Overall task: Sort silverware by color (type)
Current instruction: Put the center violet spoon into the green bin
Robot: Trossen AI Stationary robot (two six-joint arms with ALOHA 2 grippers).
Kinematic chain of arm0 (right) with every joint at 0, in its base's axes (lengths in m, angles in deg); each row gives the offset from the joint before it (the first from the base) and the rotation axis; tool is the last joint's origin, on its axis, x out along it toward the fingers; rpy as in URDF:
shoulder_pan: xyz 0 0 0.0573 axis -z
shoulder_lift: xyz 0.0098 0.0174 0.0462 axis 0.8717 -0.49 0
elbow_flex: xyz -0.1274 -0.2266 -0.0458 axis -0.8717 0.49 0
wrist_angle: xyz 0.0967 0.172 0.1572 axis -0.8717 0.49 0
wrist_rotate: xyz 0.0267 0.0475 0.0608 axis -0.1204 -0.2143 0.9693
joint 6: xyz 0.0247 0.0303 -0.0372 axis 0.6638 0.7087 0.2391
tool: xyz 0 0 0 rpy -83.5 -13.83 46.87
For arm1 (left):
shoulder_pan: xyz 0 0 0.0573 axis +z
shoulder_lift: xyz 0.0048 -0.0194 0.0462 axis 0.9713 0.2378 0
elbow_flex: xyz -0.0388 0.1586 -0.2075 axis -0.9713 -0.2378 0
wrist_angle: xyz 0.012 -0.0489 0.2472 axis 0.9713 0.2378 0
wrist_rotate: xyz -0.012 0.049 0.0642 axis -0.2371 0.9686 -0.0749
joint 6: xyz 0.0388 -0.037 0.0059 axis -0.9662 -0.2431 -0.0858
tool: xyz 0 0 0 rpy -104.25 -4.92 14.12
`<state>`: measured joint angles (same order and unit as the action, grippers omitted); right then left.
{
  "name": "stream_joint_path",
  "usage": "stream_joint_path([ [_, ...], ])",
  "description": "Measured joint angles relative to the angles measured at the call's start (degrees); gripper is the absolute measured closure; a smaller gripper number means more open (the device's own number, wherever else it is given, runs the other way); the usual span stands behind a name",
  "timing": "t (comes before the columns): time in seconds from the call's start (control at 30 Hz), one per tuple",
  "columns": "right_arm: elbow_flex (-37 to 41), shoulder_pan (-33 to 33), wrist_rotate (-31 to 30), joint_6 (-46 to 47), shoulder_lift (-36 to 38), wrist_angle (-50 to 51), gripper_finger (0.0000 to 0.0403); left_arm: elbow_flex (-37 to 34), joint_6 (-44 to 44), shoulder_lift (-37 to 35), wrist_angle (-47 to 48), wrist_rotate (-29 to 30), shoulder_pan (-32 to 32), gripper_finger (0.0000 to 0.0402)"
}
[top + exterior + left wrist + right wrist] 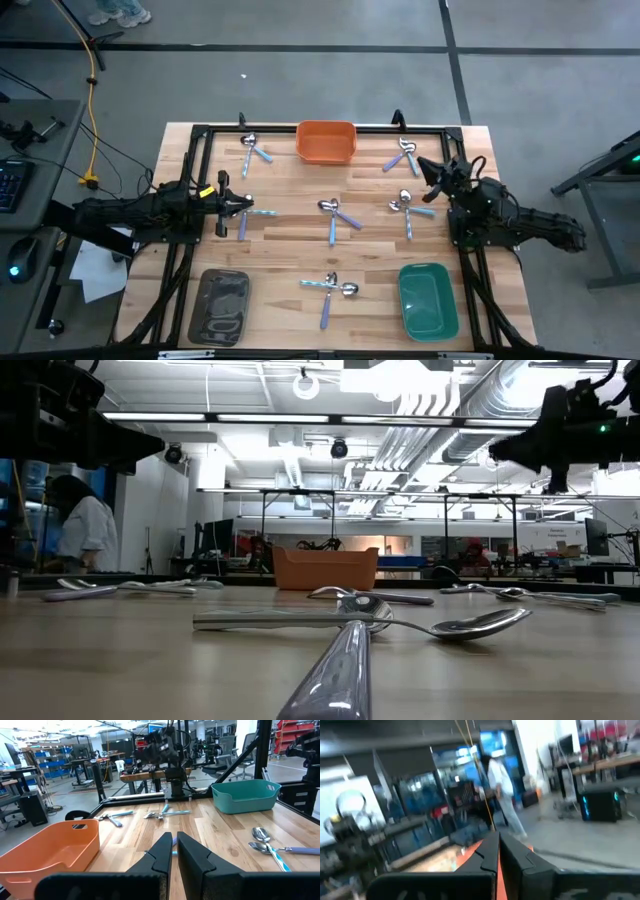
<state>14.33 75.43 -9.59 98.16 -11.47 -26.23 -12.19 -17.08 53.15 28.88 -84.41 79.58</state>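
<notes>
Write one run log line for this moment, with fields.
left gripper: shut, over blue spoon | right gripper: shut, raised | trays: no spoons

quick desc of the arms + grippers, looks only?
Two matching black jointed arms. The left gripper and right gripper each end in two black wedge-shaped fingers. The left arm carries a yellow tag near the wrist. Black cables loop beside the right wrist.

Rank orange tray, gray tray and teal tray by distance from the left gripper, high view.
Measured from the left gripper, at the table's left side with jaws shut:
1. gray tray, near-left corner, straight down the table from the gripper.
2. orange tray, far edge, centre. Only a little farther than the gray one.
3. teal tray, near-right corner, clearly the farthest.
</notes>
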Motion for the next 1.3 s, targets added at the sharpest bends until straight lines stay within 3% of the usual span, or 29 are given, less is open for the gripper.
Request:
stream_joint_path([
  [0.17,-1.2,1.4,8.1,-2.4,-2.1,-4.0,0.0402,0.0,0.0,0.0,0.0,0.0,0.0,0.0383],
  [0.3,-2.9,0.7,8.0,-2.7,-8.8,-3.5,0.0402,0.0,0.0,0.0,0.0,0.0,0.0,0.0383],
  [0.57,-8.3,-4.2,4.2,-2.6,-30.9,-7.2,0.0402,0.0,0.0,0.0,0.0,0.0,0.0,0.0383],
  [0.93,-21.8,-11.2,1.5,-2.2,-56.4,-8.0,0.0402,0.0,0.0,0.0,0.0,0.0,0.0,0.0383],
  [1.3,-36.9,-15.2,1.4,5.9,-73.9,3.1,0.0402,0.0,0.0,0.0,0.0,0.0,0.0,0.0383],
])
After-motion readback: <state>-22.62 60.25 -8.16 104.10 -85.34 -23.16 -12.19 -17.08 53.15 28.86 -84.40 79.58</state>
